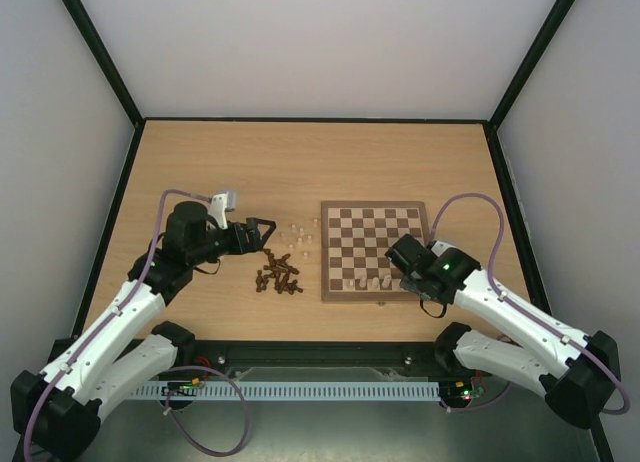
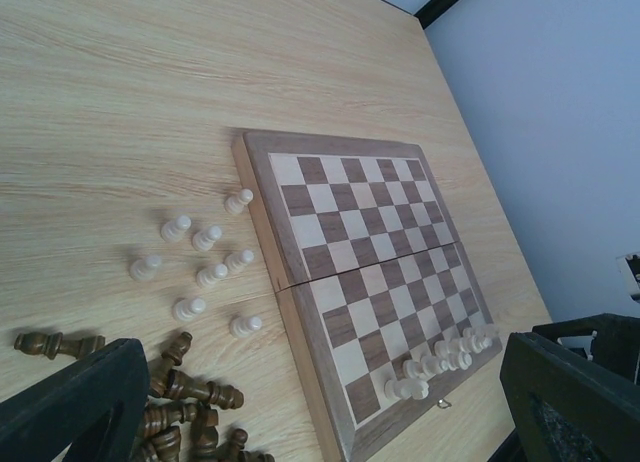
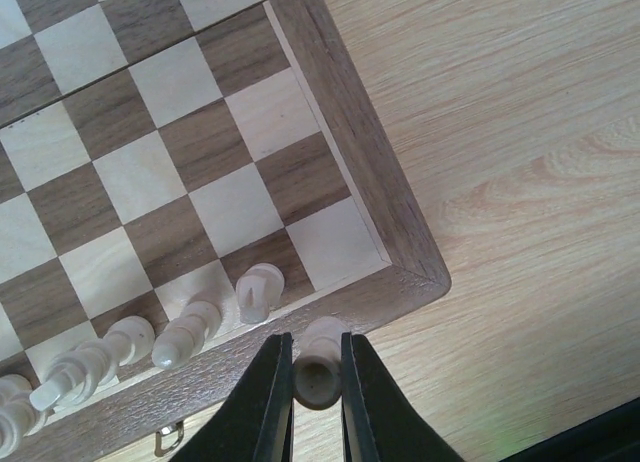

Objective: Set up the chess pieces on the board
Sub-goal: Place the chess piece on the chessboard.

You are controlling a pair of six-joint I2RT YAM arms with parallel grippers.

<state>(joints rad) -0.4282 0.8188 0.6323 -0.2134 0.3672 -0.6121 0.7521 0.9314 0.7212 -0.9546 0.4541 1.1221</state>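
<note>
Right gripper (image 3: 313, 354) pinched a cream piece (image 3: 318, 377) over the board (image 3: 355, 152) corner; left gripper (image 1: 262, 232) hung wide open near dark pieces (image 1: 278, 274), holding nothing.

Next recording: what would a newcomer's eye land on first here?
The right gripper is shut on a pale cream wooden chess piece at the near right corner of the checkered wooden chessboard. It is beside a short row of cream pieces already standing along the board's near edge. Left of the board, a heap of dark brown pieces lies toppled, with the open left gripper close by.
</note>
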